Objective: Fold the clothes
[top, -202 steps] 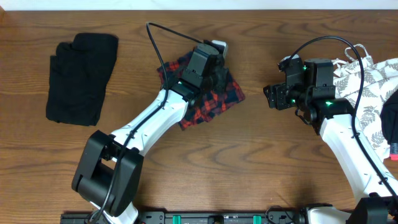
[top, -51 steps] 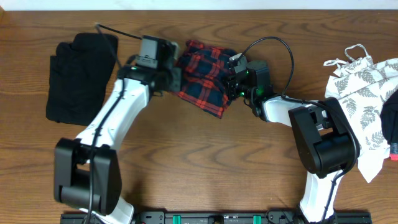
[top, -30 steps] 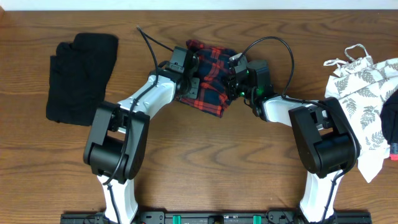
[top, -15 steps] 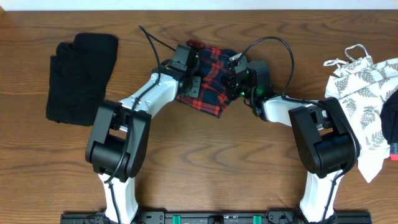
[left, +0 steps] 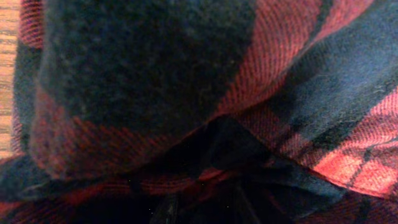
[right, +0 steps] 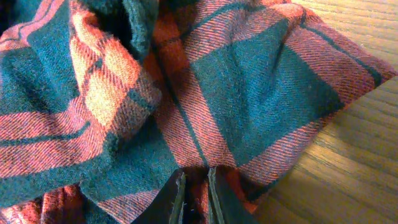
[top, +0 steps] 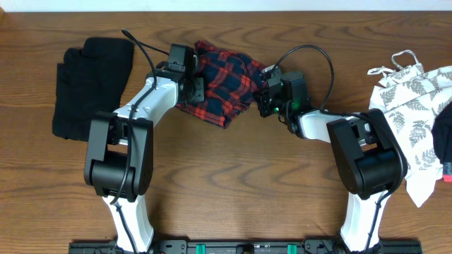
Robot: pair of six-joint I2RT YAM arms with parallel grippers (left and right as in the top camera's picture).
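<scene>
The clothes in hand are a red-and-navy plaid shirt point(top: 224, 83), bunched at the table's far middle between both arms. My right gripper point(top: 260, 99) is at its right edge. In the right wrist view its jaws point(right: 196, 175) stand nearly together, with a fold of the plaid shirt point(right: 249, 81) pinched between them. My left gripper point(top: 196, 87) is pressed into the shirt's left side. The left wrist view is filled with dark plaid cloth point(left: 261, 81); the fingers point(left: 169, 208) show only faintly under it, so their gap is unclear.
A black garment point(top: 92, 88) lies folded at the far left. At the right edge, a white leaf-print garment point(top: 413, 106) sprawls beside a dark item point(top: 443, 144). Bare wooden table point(top: 233, 183) fills the foreground.
The left gripper has moved left from the shirt's middle to its left side. The shirt now spreads further left with it. The right gripper has moved left and down to the shirt's right edge.
</scene>
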